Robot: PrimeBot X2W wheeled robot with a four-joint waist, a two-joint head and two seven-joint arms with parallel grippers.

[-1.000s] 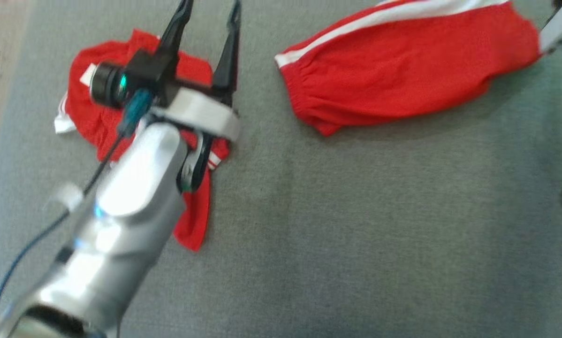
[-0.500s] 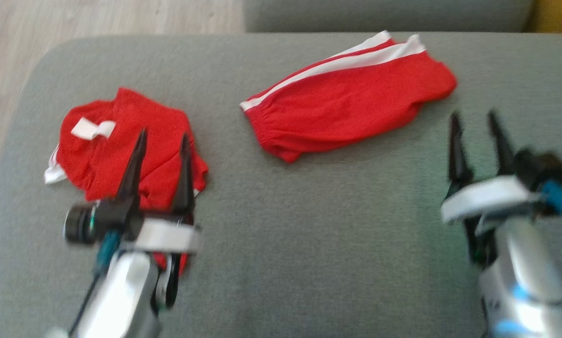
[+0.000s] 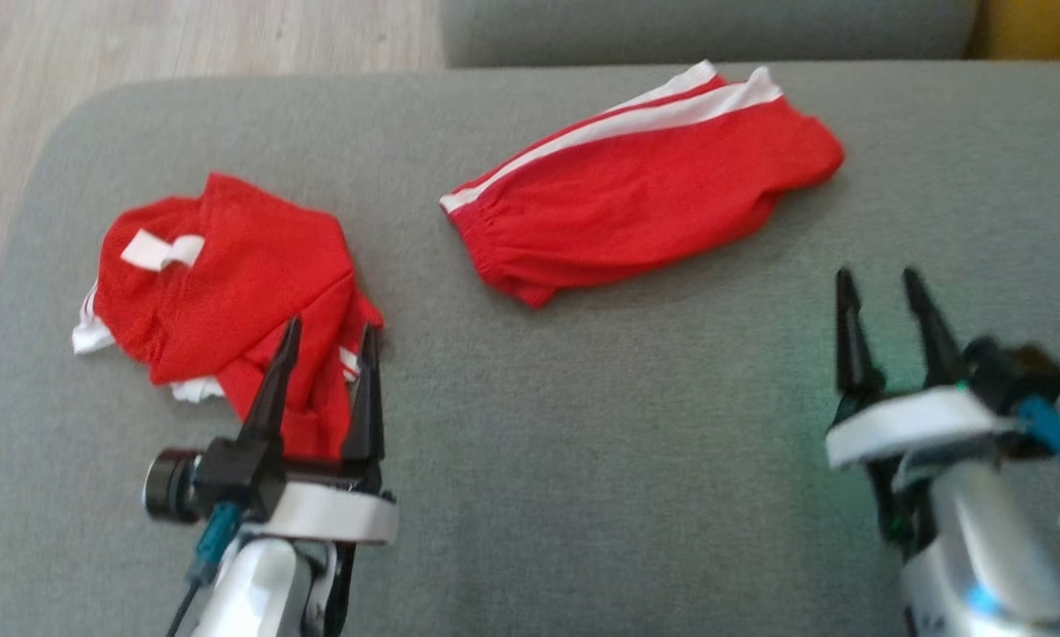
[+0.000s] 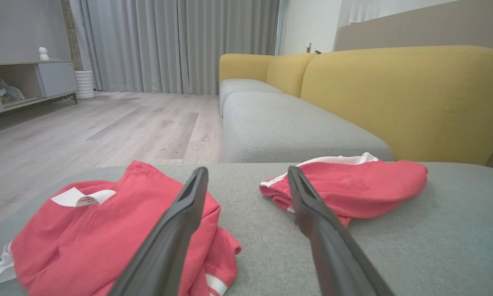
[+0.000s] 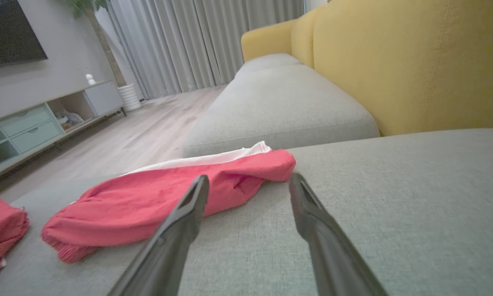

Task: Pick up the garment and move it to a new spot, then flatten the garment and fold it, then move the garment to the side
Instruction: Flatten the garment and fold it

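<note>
Both grippers are spread wide and hold nothing. Our left gripper (image 3: 331, 327) sits at the near edge of the crumpled red garment (image 3: 229, 292), which lies at nine o'clock on the grey sofa cushion (image 3: 583, 442). Our right gripper (image 3: 877, 276) waits at four o'clock over bare fabric. A folded red garment (image 3: 636, 208) lies at one o'clock, well apart. We judge folding the garment at one o'clock to be the step in hand. We should bring the right gripper to the right end of the folded garment and grip it, while the left gripper stays open.
</note>
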